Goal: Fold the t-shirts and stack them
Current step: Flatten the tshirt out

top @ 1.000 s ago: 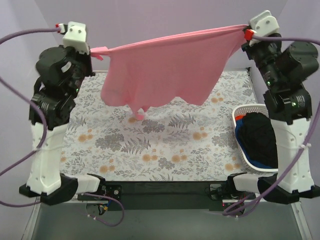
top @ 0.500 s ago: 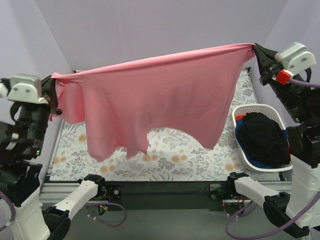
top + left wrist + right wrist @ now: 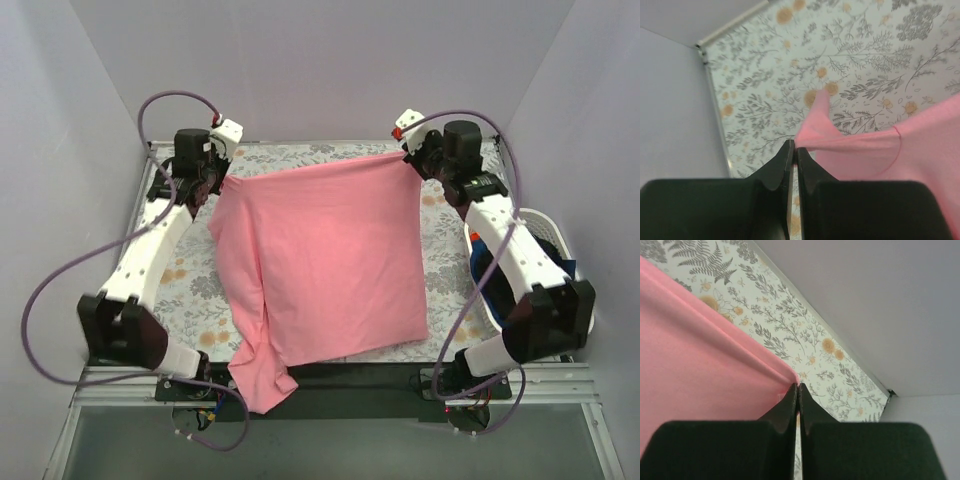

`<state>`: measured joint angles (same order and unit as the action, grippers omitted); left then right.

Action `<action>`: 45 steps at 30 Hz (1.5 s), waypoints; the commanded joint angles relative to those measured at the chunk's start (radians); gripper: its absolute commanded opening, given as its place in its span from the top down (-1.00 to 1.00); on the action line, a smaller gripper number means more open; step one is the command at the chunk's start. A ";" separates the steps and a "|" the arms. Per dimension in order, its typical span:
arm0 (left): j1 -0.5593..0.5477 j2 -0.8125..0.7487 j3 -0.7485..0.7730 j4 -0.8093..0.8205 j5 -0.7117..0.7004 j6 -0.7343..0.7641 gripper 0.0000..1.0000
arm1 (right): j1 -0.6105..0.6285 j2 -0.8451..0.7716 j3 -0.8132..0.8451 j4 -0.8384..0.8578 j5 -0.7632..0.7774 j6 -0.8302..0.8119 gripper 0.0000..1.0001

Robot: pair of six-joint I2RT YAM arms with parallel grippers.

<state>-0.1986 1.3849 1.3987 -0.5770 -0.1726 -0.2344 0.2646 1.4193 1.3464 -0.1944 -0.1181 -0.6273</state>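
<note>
Since half a second ago the arms have dropped from a raised, wide stretch and reached to the far side. The pink shirt (image 3: 330, 260), hanging in the air then, is now being lowered onto the desk (image 3: 180, 275). The left gripper (image 3: 216, 184) and right gripper (image 3: 408, 158) are each clenched on a far corner, with the edge between them taut. From there the shirt's long axis runs back toward the arm bases, and its near left end spills over the front edge. Neither arm looks nearer, so any fold likely starts from this far edge.
</note>
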 commanded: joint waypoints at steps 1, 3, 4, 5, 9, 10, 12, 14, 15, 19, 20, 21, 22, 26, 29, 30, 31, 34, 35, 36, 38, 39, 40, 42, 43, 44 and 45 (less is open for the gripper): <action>0.091 0.204 0.055 0.141 0.093 0.011 0.98 | -0.004 0.130 0.039 0.234 0.087 -0.040 0.97; 0.103 0.360 0.228 0.091 0.140 -0.006 0.68 | 0.001 0.295 0.151 0.236 0.186 -0.034 0.77; 0.103 0.520 0.335 0.047 0.139 -0.031 0.54 | 0.002 0.346 0.193 0.225 0.219 -0.029 0.25; 0.105 0.608 0.535 -0.008 0.160 -0.064 0.42 | 0.002 0.395 0.250 0.196 0.286 -0.020 -0.10; 0.108 0.851 0.913 -0.249 0.166 -0.176 -0.48 | -0.002 0.526 0.447 0.024 0.301 0.018 -0.90; 0.113 0.847 0.913 -0.248 0.171 -0.183 -0.48 | -0.004 0.518 0.442 0.004 0.282 0.023 -0.91; 0.122 0.795 0.779 -0.183 0.171 -0.203 -0.47 | -0.002 0.475 0.430 -0.077 0.213 0.044 -0.91; 0.131 0.708 0.663 -0.144 0.171 -0.218 -0.39 | -0.001 0.437 0.396 -0.135 0.160 0.058 -0.89; 0.136 0.688 0.572 -0.126 0.209 -0.224 -0.35 | -0.001 0.428 0.387 -0.192 0.143 0.070 -0.86; 0.165 0.625 0.433 -0.149 0.286 -0.285 0.06 | 0.005 0.402 0.340 -0.350 0.058 0.083 -0.59; 0.171 0.615 0.409 -0.156 0.300 -0.292 0.09 | 0.007 0.397 0.309 -0.365 0.043 0.083 -0.50; 0.171 0.611 0.386 -0.153 0.306 -0.296 0.12 | 0.010 0.395 0.287 -0.378 0.035 0.081 -0.31; 0.172 0.608 0.338 -0.146 0.306 -0.301 0.14 | 0.012 0.395 0.274 -0.391 0.031 0.081 -0.23; 0.185 0.626 0.287 -0.136 0.332 -0.342 0.20 | 0.019 0.452 0.241 -0.401 0.011 0.106 0.03; 0.191 0.658 0.283 -0.135 0.329 -0.365 0.21 | 0.022 0.512 0.253 -0.402 -0.009 0.132 0.12; 0.192 0.675 0.283 -0.136 0.323 -0.374 0.22 | 0.022 0.527 0.266 -0.404 -0.012 0.136 0.18; 0.195 0.684 0.286 -0.136 0.315 -0.379 0.23 | 0.022 0.543 0.273 -0.404 -0.015 0.141 0.21; 0.196 0.726 0.298 -0.141 0.285 -0.387 0.26 | 0.022 0.601 0.298 -0.399 -0.023 0.143 0.25; 0.197 0.741 0.305 -0.153 0.275 -0.387 0.27 | 0.021 0.630 0.306 -0.401 -0.025 0.144 0.27; 0.196 0.755 0.321 -0.159 0.265 -0.385 0.28 | 0.022 0.639 0.309 -0.401 -0.022 0.146 0.28; 0.230 0.799 0.336 -0.168 0.257 -0.381 0.29 | 0.022 0.674 0.315 -0.401 -0.012 0.146 0.30; 0.234 0.813 0.351 -0.173 0.251 -0.381 0.30 | 0.022 0.684 0.318 -0.399 -0.009 0.147 0.32; 0.237 0.828 0.359 -0.175 0.251 -0.375 0.31 | 0.022 0.693 0.318 -0.398 -0.002 0.146 0.32; 0.243 0.871 0.391 -0.179 0.233 -0.368 0.34 | 0.019 0.713 0.316 -0.395 0.029 0.144 0.34; 0.246 0.887 0.408 -0.178 0.222 -0.362 0.35 | 0.016 0.721 0.316 -0.392 0.041 0.147 0.34; 0.254 0.922 0.427 -0.178 0.213 -0.359 0.36 | 0.013 0.731 0.313 -0.390 0.066 0.149 0.35; 0.257 0.940 0.446 -0.178 0.196 -0.356 0.36 | 0.007 0.737 0.313 -0.390 0.080 0.150 0.36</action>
<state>0.0383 2.2555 1.8046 -0.7555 0.0875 -0.6064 0.2817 2.1353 1.6276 -0.5827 -0.0856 -0.4915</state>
